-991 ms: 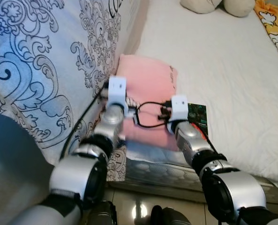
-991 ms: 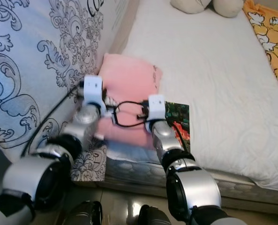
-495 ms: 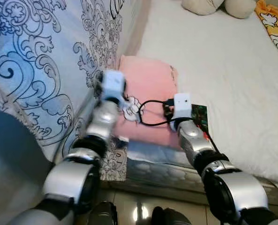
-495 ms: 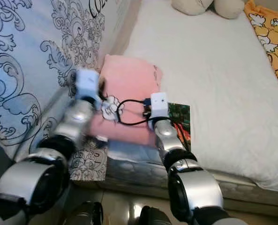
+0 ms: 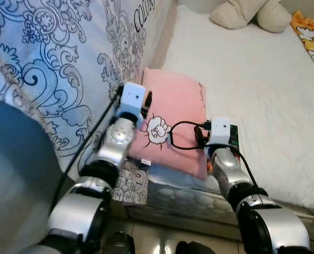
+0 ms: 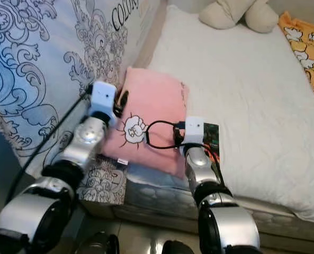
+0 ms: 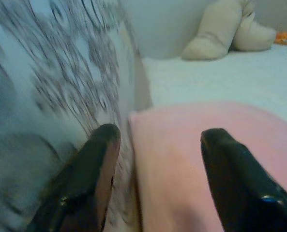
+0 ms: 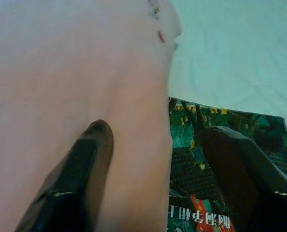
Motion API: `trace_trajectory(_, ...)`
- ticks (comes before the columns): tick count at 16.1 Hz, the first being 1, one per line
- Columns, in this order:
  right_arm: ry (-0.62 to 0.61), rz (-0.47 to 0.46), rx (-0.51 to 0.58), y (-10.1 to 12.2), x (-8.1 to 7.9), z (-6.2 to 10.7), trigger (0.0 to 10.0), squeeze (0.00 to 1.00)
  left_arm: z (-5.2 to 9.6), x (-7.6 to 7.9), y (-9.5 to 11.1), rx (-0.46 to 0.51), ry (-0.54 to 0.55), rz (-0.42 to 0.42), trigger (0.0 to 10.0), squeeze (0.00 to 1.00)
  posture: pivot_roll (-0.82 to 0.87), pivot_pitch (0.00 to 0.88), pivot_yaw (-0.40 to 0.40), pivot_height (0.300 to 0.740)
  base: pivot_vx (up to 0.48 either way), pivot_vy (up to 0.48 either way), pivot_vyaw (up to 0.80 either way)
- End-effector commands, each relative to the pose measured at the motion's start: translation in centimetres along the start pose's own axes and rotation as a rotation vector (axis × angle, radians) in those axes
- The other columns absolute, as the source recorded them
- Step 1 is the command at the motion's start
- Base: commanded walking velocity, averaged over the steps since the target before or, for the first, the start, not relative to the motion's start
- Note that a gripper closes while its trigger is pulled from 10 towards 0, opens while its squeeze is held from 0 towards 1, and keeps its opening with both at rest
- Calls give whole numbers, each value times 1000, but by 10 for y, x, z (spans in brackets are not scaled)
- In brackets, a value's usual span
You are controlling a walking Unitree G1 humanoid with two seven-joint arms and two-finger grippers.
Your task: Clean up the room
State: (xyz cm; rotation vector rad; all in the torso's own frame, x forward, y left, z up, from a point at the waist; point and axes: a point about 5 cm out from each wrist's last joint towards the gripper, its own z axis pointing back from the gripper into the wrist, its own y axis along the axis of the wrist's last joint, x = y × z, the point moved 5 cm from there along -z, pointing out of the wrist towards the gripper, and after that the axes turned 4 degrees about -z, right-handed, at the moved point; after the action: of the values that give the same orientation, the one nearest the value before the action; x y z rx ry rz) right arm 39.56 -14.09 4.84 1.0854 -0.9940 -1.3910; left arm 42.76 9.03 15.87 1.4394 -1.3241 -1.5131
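Pink pillow (image 5: 175, 119) lies at the near edge of the bed (image 5: 262, 90), tucked against the patterned blue-and-white fabric (image 5: 56, 69) on the robot's left, with its cartoon print (image 5: 158, 128) facing up. Both arms are drawing back from it, one on each side, leaving it where it lies. Left pincer (image 7: 158, 159) is spread wide over the pillow's edge next to the fabric, holding nothing. Right pincer (image 8: 160, 159) is also wide, straddling the pillow's other edge, one finger over pink, the other over a green printed booklet (image 8: 216, 159) lying flat just beside the pillow. The booklet has white print, too small and inverted to read. "COLO…" shows on the fabric (image 6: 126, 11), cut off. Cream plush toy (image 5: 249, 13) sits at the far end, well apart.
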Motion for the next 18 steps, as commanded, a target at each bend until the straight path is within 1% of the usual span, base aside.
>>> trace_trajectory(1,-28,-19,88,16,4,1,10000,1000,1,2,15,69,-36,-35,10000,1000,91,0,-24,740,0,0,0)
trace_trajectory(2,-54,-15,211,33,10,7,10000,1000,9,1,19,101,-67,-25,10000,1000,93,0,-19,740,0,0,0)
trace_trajectory(3,-88,14,342,50,22,25,10000,1000,21,4,18,100,-96,-4,10000,1000,95,0,-17,740,0,0,0)
trace_trajectory(4,-124,61,430,58,36,49,10000,1000,34,5,12,86,-111,-19,10000,1000,92,0,-20,740,0,0,0)
trace_trajectory(5,-168,81,480,56,52,72,10000,1000,42,8,3,54,-130,-18,10000,1000,96,0,-28,740,0,0,0)
trace_trajectory(6,-214,103,486,47,68,89,10000,1000,48,9,-9,12,-126,5,10000,1000,96,0,-33,740,0,0,0)
trace_trajectory(7,-228,118,462,35,75,97,10000,1000,54,9,-19,-15,-112,56,10000,1000,93,0,-31,740,0,0,0)
trace_trajectory(8,-222,113,449,30,77,99,10000,1000,57,10,-24,-24,-109,83,10000,1000,90,0,-31,740,0,0,0)
trace_trajectory(9,-178,131,399,19,70,102,10000,1000,69,13,-33,-22,-129,182,10000,1000,79,0,-36,740,0,-240,0)
trace_trajectory(10,-137,158,328,4,62,100,10000,1000,77,11,-47,-42,-129,245,10000,1000,70,0,-33,740,0,-454,0)
trace_trajectory(11,-128,166,271,-6,57,96,10000,0,78,5,-63,-109,-86,261,10000,0,67,0,-35,740,0,-454,0)
trace_trajectory(12,-145,145,245,-10,57,91,10000,0,76,5,-63,-115,-68,272,10000,0,65,0,-32,740,0,-454,0)
trace_trajectory(13,-161,119,224,-11,55,83,10000,0,71,10,-53,-93,-67,273,10000,0,62,0,-29,740,0,-454,0)
trace_trajectory(14,-154,113,230,-7,54,79,10000,0,68,15,-45,-71,-76,283,10000,0,47,0,-25,740,0,-450,0)
trace_trajectory(16,-156,103,234,-4,57,81,10000,0,64,11,-41,-56,-33,294,10000,0,38,0,-33,740,0,-439,0)
trace_trajectory(18,-154,92,233,-3,58,83,10000,0,63,9,-37,-42,-27,299,10000,0,39,0,-35,740,0,-439,0)
